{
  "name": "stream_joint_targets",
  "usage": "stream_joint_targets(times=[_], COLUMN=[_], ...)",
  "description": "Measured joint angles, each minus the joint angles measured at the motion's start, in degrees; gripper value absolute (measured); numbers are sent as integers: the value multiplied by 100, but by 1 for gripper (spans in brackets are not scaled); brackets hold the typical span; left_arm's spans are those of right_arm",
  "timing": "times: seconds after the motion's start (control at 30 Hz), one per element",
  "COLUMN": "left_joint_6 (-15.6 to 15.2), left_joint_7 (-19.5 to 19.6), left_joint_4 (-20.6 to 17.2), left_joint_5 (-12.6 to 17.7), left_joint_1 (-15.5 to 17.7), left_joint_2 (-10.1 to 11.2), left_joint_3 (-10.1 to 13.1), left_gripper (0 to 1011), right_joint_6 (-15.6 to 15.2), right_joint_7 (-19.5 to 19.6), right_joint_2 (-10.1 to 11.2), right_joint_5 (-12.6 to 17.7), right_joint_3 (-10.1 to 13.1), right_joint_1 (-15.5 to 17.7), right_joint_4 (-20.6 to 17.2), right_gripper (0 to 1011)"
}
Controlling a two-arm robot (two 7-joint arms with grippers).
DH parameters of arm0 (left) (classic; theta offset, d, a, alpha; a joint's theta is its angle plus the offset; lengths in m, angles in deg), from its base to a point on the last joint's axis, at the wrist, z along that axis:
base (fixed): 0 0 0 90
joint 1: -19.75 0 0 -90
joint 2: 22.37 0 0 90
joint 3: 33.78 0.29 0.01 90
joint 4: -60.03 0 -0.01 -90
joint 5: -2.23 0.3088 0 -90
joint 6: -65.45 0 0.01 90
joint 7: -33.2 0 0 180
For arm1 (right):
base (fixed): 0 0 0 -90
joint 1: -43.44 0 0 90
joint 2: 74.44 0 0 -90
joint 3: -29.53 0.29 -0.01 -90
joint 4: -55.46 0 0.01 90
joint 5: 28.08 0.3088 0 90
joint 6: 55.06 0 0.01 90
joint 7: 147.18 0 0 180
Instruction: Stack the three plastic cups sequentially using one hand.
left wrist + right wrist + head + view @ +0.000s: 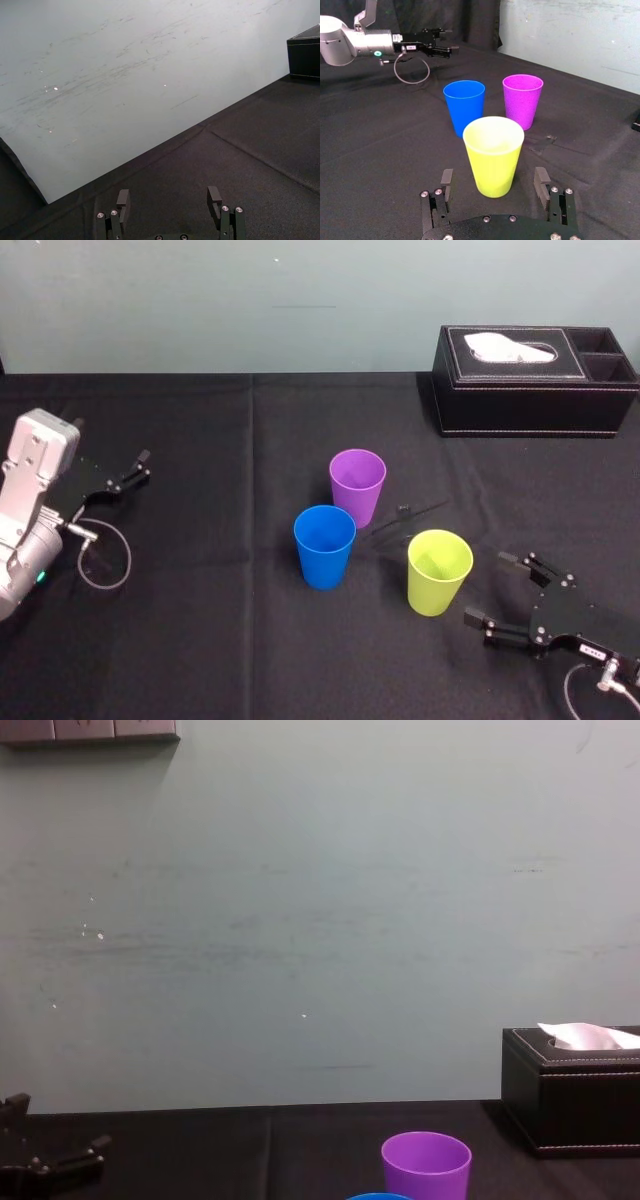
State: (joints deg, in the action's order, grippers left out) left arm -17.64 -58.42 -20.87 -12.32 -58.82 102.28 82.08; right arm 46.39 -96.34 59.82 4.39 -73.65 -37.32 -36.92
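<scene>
Head view, going left to right: the left gripper [135,470] sits way out at the left side of the table [200,640], fingers spread and holding nothing, well apart from the cups. Next come the cups, all upright and unstacked. The blue cup [324,545] has the purple cup [357,485] just behind it and a touch to the right, and the yellow-green cup [438,570] stands on its own further right. Just beside that one is the right gripper [488,588], jaws wide apart and empty, pointing at it from the right. In the right wrist view the yellow-green cup stands centred between the two fingers, just past the tips. So I'd say the right arm is clearly the nearer one, and a straight push forward should bracket that cup.
</scene>
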Motion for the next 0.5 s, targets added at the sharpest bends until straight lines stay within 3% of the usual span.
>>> stream_joint_targets(times=[0.5], left_joint_6=[0], left_joint_7=[0], left_joint_4=[0], left_joint_5=[0], left_joint_1=[0], left_joint_2=[0], left_joint_3=[0], left_gripper=[1011], right_joint_6=[-102], right_joint_7=[-13], right_joint_2=[-135], right_joint_5=[-194], right_joint_3=[-146], right_joint_1=[-229], right_joint_4=[110], right_gripper=[1003])
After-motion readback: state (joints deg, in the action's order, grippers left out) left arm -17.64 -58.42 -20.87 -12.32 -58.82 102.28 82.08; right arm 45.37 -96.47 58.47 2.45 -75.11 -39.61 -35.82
